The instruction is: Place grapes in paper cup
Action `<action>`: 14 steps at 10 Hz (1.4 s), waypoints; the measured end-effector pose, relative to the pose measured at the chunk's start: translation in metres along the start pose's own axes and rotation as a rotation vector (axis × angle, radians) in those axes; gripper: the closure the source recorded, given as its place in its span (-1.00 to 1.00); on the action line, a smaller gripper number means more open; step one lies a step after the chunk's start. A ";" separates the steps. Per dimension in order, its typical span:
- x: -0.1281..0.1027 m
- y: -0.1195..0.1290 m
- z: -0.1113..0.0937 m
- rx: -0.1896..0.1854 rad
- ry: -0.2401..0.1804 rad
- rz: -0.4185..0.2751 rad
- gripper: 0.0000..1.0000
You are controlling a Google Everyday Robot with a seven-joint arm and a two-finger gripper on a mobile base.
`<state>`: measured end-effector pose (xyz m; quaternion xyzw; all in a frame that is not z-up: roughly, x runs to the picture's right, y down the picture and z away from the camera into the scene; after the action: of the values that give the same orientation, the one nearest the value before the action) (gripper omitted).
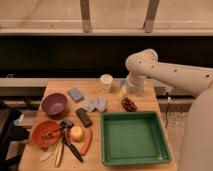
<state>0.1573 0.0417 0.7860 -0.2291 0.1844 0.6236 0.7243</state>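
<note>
The grapes (129, 104), a dark reddish-purple cluster, lie on the wooden table (55, 87) just behind the green tray's far edge. The cream paper cup (106, 82) stands upright at the back of the table, to the left of and behind the grapes. My gripper (124, 92) hangs from the white arm (150, 67), low over the table, just behind and slightly right of the grapes, to the right of the paper cup. Nothing shows in it.
A green tray (162, 150) fills the front right. A blue-grey cup (121, 82) is mostly hidden behind the arm. To the left are a crumpled cloth (96, 104), blue sponge (75, 94), purple bowl (54, 104), red bowl (45, 132), yellow-orange fruit (76, 133) and black block (83, 117).
</note>
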 end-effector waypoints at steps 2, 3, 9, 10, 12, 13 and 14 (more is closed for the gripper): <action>0.000 -0.002 0.000 0.003 -0.002 0.003 -0.60; 0.000 -0.002 0.000 0.003 -0.002 0.002 -0.60; -0.017 0.008 0.053 0.022 0.039 -0.037 -0.60; -0.021 0.003 0.071 0.025 0.055 -0.038 -0.60; -0.026 -0.010 0.094 0.032 0.086 -0.036 -0.60; -0.028 -0.018 0.105 0.033 0.106 -0.031 -0.60; -0.032 -0.024 0.114 0.030 0.121 -0.028 -0.60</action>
<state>0.1737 0.0768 0.9001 -0.2579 0.2340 0.5958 0.7237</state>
